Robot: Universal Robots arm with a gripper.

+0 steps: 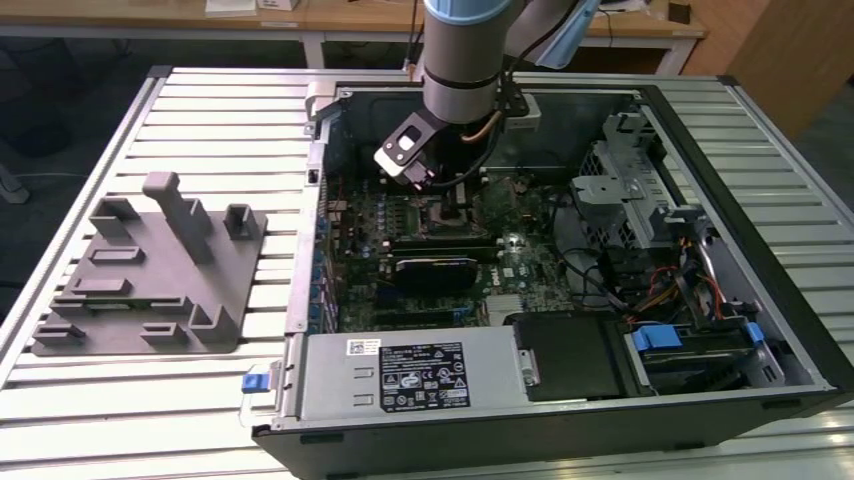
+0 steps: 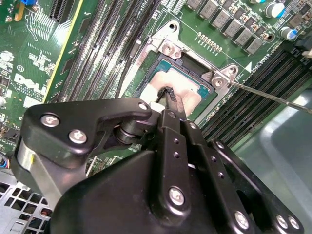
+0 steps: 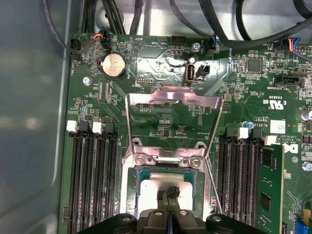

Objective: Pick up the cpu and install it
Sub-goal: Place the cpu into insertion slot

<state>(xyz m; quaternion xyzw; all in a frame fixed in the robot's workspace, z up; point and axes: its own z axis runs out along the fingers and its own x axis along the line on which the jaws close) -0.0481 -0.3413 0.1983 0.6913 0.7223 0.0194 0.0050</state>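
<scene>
Outwardly, in the exterior view, we see one arm reaching down into one open computer case (image 1: 534,440), its gripper (image 1: 445,195) low over the motherboard (image 1: 527,265); one grey fixture tray (image 1: 147,290) lies well apart on the exterior view's left. Next, in the second wrist view, we find the two fingers (image 2: 171,105) pressed together with no gap between them, their tips touching the pale top of the one cpu (image 2: 187,85), which lies flat inside the socket frame (image 2: 168,46). So the cpu sits straight below the tips, along the tool's own axis; being square, it offers no long axis. One thin lever rod (image 2: 273,96) stands free beside the socket. Lastly, in the first wrist view, we see the one load plate (image 3: 170,93) standing open, two hinge screws (image 3: 140,158) at its foot, and the cpu beside them under the closed tips. We judge it seated but not yet clamped
</scene>
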